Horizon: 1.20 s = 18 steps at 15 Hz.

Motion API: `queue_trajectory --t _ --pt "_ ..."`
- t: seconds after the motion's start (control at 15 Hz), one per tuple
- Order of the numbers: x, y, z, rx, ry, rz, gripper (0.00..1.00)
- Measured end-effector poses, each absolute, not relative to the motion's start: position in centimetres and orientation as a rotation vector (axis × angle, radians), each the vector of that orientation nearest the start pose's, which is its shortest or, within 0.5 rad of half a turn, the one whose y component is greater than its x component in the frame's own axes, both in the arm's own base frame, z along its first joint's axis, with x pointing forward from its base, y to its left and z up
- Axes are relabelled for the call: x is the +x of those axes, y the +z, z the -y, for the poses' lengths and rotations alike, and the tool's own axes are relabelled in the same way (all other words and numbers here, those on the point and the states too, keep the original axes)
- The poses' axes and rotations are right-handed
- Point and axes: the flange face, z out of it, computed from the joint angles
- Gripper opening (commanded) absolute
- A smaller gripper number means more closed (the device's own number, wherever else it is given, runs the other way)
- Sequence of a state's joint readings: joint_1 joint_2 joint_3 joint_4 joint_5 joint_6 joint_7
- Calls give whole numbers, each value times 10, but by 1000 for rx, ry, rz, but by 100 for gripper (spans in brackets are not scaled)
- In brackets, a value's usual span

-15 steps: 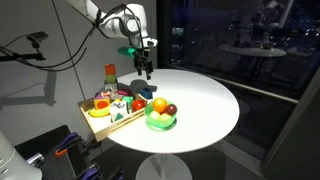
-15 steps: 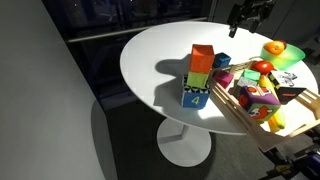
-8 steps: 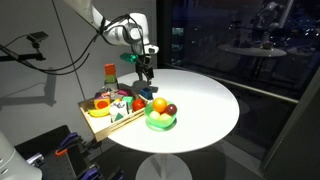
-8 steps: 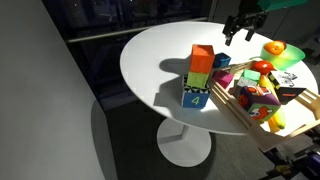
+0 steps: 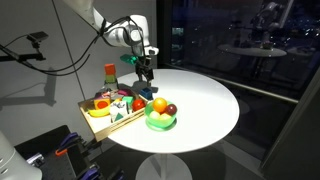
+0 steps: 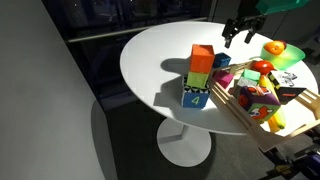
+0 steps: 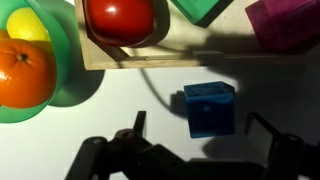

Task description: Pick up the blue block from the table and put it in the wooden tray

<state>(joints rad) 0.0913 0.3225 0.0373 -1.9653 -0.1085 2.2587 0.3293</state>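
The blue block (image 7: pixel 210 108) is a small solid cube that rests on the white table (image 7: pixel 120 100) just outside the wooden tray's edge (image 7: pixel 200 58). It also shows in an exterior view (image 6: pixel 222 61), next to the tray (image 6: pixel 240 108). My gripper (image 7: pixel 200 122) is open and empty. It hovers straight above the block, one finger on each side, not touching it. In both exterior views the gripper (image 5: pixel 146 70) (image 6: pixel 240 30) hangs over the table (image 5: pixel 205 100) near the tray (image 5: pixel 108 120).
A green bowl (image 7: pixel 62 92) (image 5: pixel 160 122) with an orange (image 7: pixel 20 70) and a yellow fruit stands next to the tray. The tray holds a red fruit (image 7: pixel 120 20), a green block (image 7: pixel 205 8) and a purple block (image 7: pixel 285 25). Tall stacked blocks (image 6: pixel 200 75) stand beside it.
The gripper has come down and closer to the blue block since a second ago; in the last half second it has barely moved. The block has not moved.
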Motion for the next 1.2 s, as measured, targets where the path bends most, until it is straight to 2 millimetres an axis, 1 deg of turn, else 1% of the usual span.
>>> queue_trajectory --t 0.27,0.53,0.8,1.0,1.07,1.13,1.2 --pt "606 287 -77 -3203 8 -205 100" --pt "610 268 -85 -3180 -26 -192 100" --pt "613 255 -93 -3163 -63 -168 100" --pt "616 248 -95 -3155 -101 -161 100" --pt "617 247 -95 -3153 -114 -162 75" --pt "618 245 -95 -3151 -125 -162 73" --pt "619 243 -94 -3151 -133 -163 66"
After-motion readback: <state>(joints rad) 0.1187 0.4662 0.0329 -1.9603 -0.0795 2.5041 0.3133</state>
